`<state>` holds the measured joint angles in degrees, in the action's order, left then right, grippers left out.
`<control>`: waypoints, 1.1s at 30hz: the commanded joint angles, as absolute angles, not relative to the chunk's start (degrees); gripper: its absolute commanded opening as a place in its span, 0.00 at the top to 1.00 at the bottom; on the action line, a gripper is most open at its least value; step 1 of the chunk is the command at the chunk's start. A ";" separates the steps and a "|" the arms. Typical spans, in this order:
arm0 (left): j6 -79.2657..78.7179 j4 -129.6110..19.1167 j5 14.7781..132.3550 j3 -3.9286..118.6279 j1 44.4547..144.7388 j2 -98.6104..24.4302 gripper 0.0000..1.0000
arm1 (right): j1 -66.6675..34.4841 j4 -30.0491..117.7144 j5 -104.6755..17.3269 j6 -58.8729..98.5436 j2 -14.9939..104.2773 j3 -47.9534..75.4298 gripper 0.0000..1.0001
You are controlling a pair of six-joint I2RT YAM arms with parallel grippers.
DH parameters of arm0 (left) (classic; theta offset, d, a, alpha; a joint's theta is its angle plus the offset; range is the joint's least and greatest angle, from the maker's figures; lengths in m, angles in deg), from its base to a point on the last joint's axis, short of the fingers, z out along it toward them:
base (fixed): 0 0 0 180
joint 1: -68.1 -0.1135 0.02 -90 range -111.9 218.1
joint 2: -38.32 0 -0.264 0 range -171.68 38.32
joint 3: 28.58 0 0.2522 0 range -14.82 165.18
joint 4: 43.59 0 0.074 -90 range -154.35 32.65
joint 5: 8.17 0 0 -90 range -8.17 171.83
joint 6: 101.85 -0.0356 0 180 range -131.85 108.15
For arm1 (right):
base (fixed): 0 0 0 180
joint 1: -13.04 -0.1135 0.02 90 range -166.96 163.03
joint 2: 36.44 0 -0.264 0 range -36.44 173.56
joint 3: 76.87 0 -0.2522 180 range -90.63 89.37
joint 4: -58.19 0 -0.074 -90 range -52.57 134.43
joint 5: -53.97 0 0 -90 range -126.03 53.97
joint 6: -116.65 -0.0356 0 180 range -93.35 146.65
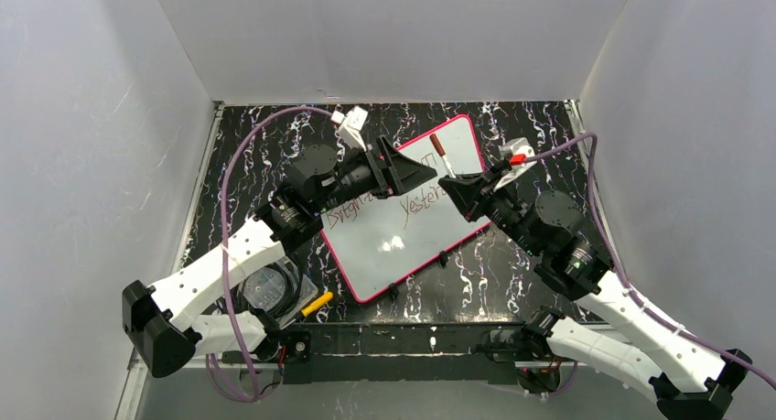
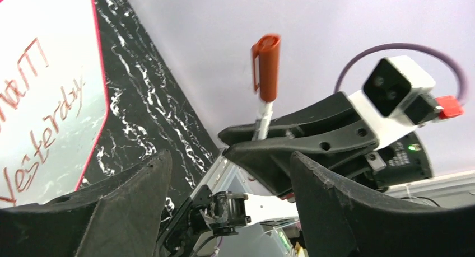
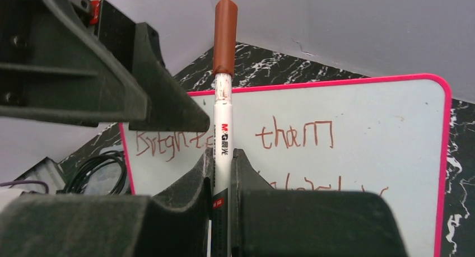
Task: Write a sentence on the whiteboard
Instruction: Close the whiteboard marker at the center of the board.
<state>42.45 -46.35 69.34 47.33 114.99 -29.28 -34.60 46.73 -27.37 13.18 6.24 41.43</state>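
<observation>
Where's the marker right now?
In the top view, the marker is clamped in the right gripper, cap end up, over the far right part of the whiteboard. The open left gripper is just to its left.

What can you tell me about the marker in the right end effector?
The marker is a slim white plastic-looking barrel with small printed branding and a reddish-brown cap fitted on its upper end. It stands upright in the wrist view, clamped by the shut right end effector, which hides its lower end. The written whiteboard lies behind it; nothing else visibly touches it.
</observation>
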 commanded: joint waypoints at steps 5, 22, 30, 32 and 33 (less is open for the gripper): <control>36.04 -48.10 61.95 55.56 113.78 -28.63 0.20 | -34.60 51.54 -37.30 13.24 3.74 42.79 0.99; 35.17 -54.32 65.95 60.27 112.93 -30.45 0.36 | -34.60 52.09 -42.10 13.02 5.36 42.62 0.99; 35.07 -55.48 66.45 60.15 112.95 -30.70 0.55 | -34.60 52.16 -42.14 12.92 5.85 42.40 0.99; 35.40 -55.31 66.32 59.94 112.94 -30.77 0.62 | -34.60 52.16 -42.25 13.02 5.97 42.35 0.99; 35.57 -55.13 66.23 59.83 112.97 -30.78 0.67 | -34.60 52.16 -42.31 13.03 6.07 42.27 0.99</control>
<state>35.81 -55.33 66.36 58.11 113.20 -31.03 -34.60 48.94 -41.55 13.07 6.15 43.22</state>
